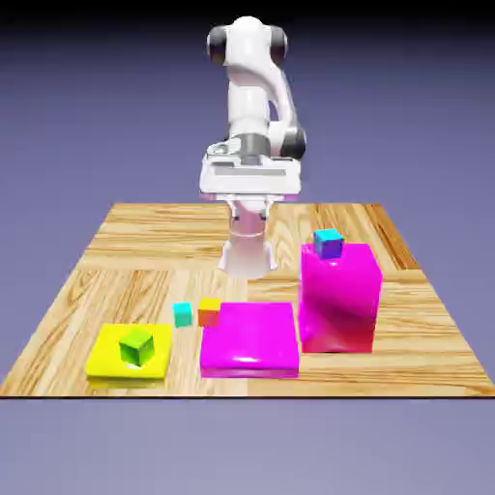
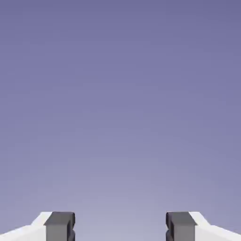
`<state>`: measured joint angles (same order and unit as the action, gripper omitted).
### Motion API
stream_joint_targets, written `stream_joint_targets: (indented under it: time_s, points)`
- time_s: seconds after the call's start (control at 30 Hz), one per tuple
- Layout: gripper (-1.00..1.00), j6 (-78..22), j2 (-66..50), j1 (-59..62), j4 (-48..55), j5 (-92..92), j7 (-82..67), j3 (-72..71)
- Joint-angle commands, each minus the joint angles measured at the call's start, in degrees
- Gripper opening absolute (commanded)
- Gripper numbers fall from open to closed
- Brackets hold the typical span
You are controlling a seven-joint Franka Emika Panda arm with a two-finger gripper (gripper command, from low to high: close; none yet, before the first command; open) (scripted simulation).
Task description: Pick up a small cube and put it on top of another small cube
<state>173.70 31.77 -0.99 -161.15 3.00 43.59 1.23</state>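
Note:
The small teal cube [image 1: 182, 313] rests on the wooden table [image 1: 145, 242], touching or almost touching an orange-and-yellow cube [image 1: 209, 311] on its exterior-view right. Another small cube [image 1: 328, 244], light-blue on top with purple sides, sits on a tall magenta block [image 1: 340, 300]. My gripper [image 1: 250, 205] hangs high over the table's far middle, well behind and above both cubes. In the hand view the gripper [image 2: 120, 228] is open: its grey fingertips [image 2: 60, 226] stand wide apart with only blue-violet backdrop between them, and neither cube shows there.
A flat magenta block [image 1: 249, 338] lies at the front middle, right of the orange-and-yellow cube. A yellow slab [image 1: 108, 360] at the front left carries a bright green cube [image 1: 136, 346].

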Motion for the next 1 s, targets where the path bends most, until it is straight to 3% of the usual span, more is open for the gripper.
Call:
stream_joint_targets:
  time_s: [0.0, 0.97]
  points:
    - [0.00, -0.3, -0.7, -0.2, -0.1, 2.5, 0.9, 1.0]
    - [0.00, -7.6, -22.2, -7.4, -3.8, 74.8, 28.2, 30.7]
